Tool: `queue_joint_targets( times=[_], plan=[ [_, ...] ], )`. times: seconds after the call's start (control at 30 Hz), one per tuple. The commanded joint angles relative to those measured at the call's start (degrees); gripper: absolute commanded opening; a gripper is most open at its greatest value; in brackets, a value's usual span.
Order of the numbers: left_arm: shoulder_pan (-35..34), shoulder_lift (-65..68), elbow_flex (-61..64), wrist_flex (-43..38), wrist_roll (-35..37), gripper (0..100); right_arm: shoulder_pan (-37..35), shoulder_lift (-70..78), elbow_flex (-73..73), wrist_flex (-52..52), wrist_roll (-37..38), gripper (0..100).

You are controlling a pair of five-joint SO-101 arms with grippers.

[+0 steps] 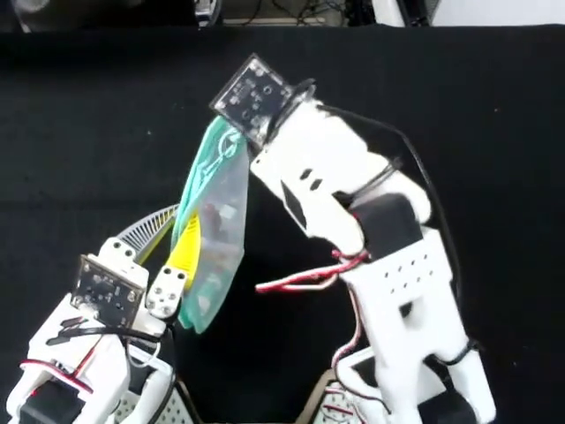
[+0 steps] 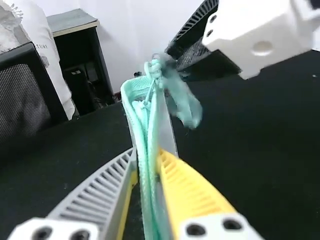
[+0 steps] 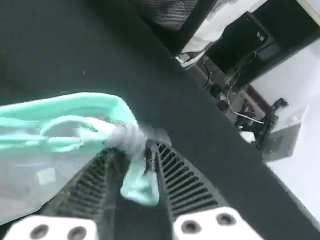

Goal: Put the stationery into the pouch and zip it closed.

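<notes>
1. The black desk (image 1: 494,115) runs under everything, and the action sits left of centre in the high view.
2. The right arm (image 1: 353,194) comes in from 5 o'clock and leans up toward 11 o'clock. The left arm (image 1: 79,353) is tucked in at 7 o'clock.
3. Strung between them is the pouch (image 1: 221,203), clear-walled with a mint zip edge. It slants from its far end near 11 o'clock down to its near end near 7 o'clock, and it looks lifted off the desk rather than lying flat.
4. Left tool (image 2: 148,152): grey and yellow jaws are clamped together on the zip edge at the pouch's near end, holding it firm.
5. Right tool (image 3: 147,152): jaws are pinched on the zip pull (image 3: 137,187), a mint tab on a cord at the pouch's far end.
6. Pale shapes (image 1: 216,216) show through the clear wall, so the stationery looks to be inside, though I can't make out which pieces.
7. My read on progress: loading is done and we're on to the zipping. The two mint tapes run along the edge and the pull sits at the far end, but I can't tell whether the last teeth have met. What's left is closing the zip, if it isn't closed yet, and letting go.
</notes>
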Motion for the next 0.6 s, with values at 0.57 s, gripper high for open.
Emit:
queue_joint_targets(
  times=[0.57],
  plan=[
    [4.09, 0.00, 0.92, 0.88, -0.62, 3, -4.66, -4.44, -8.75, 7.65, -8.70, 13.5]
  ],
)
